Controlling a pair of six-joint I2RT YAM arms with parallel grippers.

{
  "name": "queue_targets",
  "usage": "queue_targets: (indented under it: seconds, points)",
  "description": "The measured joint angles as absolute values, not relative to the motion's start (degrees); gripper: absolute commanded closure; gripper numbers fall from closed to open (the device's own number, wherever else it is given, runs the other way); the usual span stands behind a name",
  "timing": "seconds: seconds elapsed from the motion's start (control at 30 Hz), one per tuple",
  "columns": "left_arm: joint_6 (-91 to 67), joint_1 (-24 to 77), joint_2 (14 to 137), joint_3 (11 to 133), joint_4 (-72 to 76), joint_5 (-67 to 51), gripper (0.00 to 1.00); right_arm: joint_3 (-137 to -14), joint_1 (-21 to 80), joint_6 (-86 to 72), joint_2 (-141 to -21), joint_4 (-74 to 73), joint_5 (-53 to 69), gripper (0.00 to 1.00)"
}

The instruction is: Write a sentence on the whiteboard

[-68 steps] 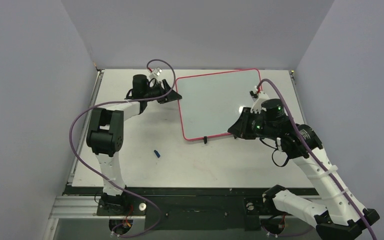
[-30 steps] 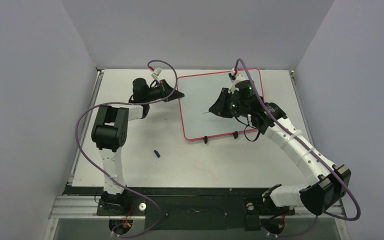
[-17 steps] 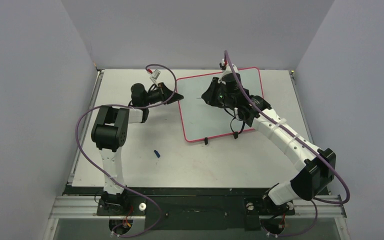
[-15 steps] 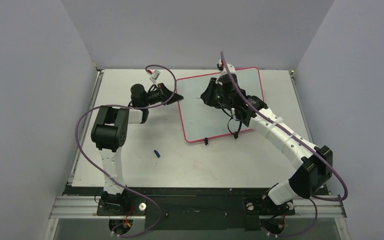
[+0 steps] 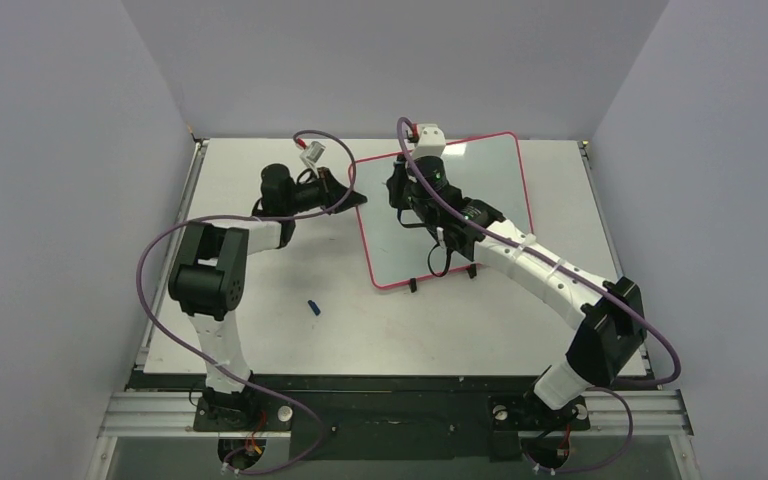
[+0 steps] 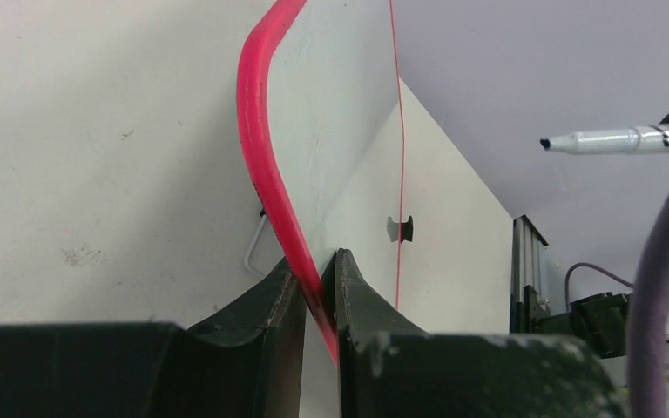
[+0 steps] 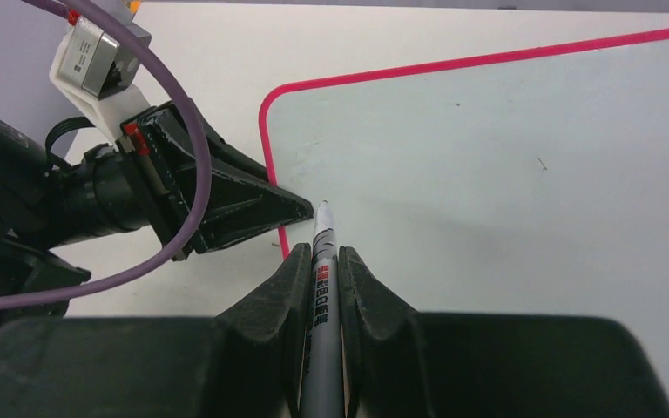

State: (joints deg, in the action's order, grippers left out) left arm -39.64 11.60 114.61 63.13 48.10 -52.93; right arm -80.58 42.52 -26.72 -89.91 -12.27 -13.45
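The whiteboard (image 5: 490, 190) stands tilted on the table, pale grey with a red rim. The sentence is not in view; the board surface (image 7: 505, 174) that shows is blank. My left gripper (image 5: 355, 195) is shut on the board's left rim (image 6: 261, 157), which runs between its fingertips (image 6: 318, 266). My right gripper (image 5: 400, 190) is shut on a silver marker (image 7: 322, 279). The marker's dark tip points at the board's left edge, just beside the left gripper. The marker (image 6: 610, 139) also shows in the left wrist view. Whether its tip touches the board I cannot tell.
A small blue cap (image 5: 313, 307) lies on the white table (image 5: 260, 330) near the left arm. Two black clips (image 5: 411, 284) (image 5: 471, 270) sit on the board's near rim. Grey walls close in the table on three sides.
The right arm has swung left across the board, from its near right corner to its left edge, carrying the marker. The left gripper has closed on the rim.
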Motion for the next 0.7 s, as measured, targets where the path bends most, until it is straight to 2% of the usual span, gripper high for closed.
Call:
queue_targets:
  seconds: [0.3,0.7]
  points:
    - [-28.38,14.61,107.42,63.13,33.89,-49.65,1.00,-80.47,43.27,-23.40,-93.17,-8.23,-15.27,1.00]
    - [-23.68,14.63,105.38,62.39,28.71,-49.08,1.00,-79.99,43.59,-21.32,-93.65,-6.00,-16.73,1.00]
